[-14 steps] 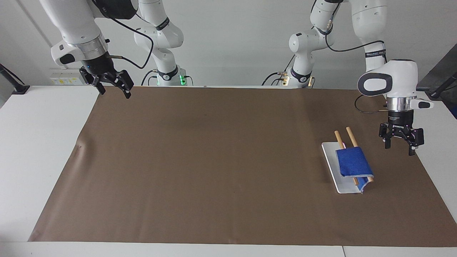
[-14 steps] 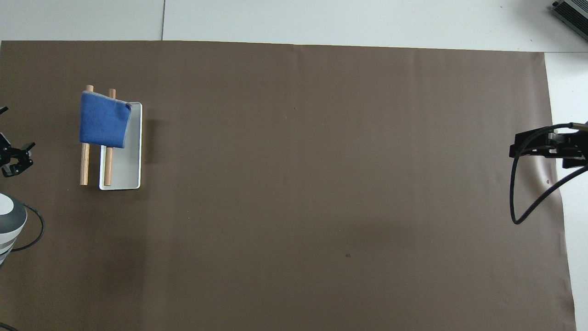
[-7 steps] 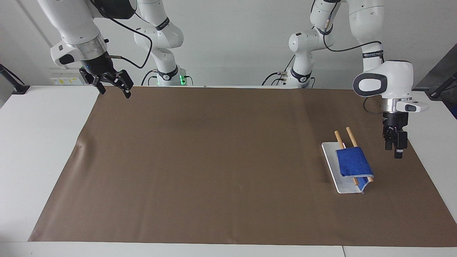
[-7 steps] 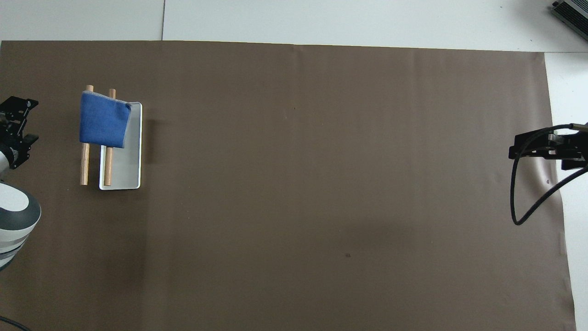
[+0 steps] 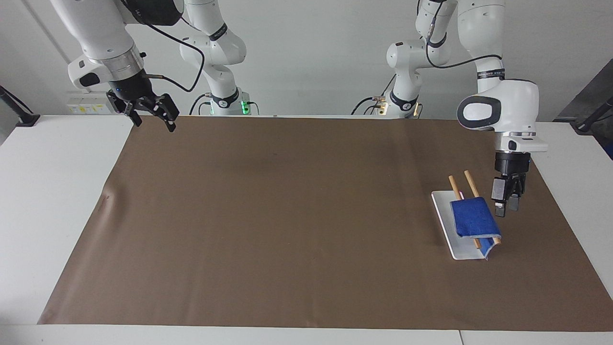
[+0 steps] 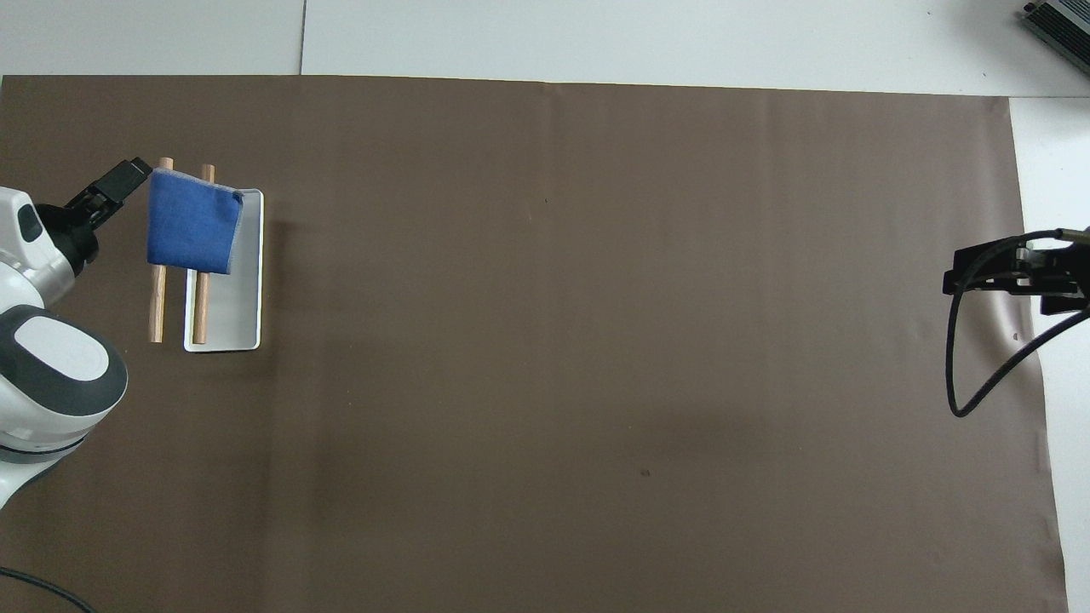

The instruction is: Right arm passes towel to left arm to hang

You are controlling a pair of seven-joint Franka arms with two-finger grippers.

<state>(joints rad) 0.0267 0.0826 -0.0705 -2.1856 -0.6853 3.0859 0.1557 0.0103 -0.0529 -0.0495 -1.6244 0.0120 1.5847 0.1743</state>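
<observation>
Toward the left arm's end of the bench, in the facing view, you see the towel [image 5: 475, 218] draped over two wooden rods [image 5: 471, 183] that rest on a white tray [image 5: 443, 211]. One fold hangs off the tray's edge farthest from the robots. By the look of it, the hanging is not yet finished. The left gripper [image 5: 506, 203] hangs just beside the towel, low over the brown mat [image 5: 287, 215], tilted well off straight down. Its fingers are released and carry nothing, and they do not touch the cloth. The right gripper [image 5: 152, 111] waits over the mat's edge at the right arm's end, about midway across the bench's depth. Its fingers are also spread and hold nothing.

From the overhead view, you find the towel [image 6: 192, 221] covering the ends of the rods [image 6: 157, 302] farthest from the robots, with the tray [image 6: 234, 298] showing bare beside and below it. The left gripper [image 6: 119, 181] sits right at the towel's corner, on the side toward the bench's end. The right gripper [image 6: 1013, 272] shows only at the mat's edge, well apart from everything.

You cannot yet judge the pass and the hang as finished. The left arm is still moving in toward the towel.
</observation>
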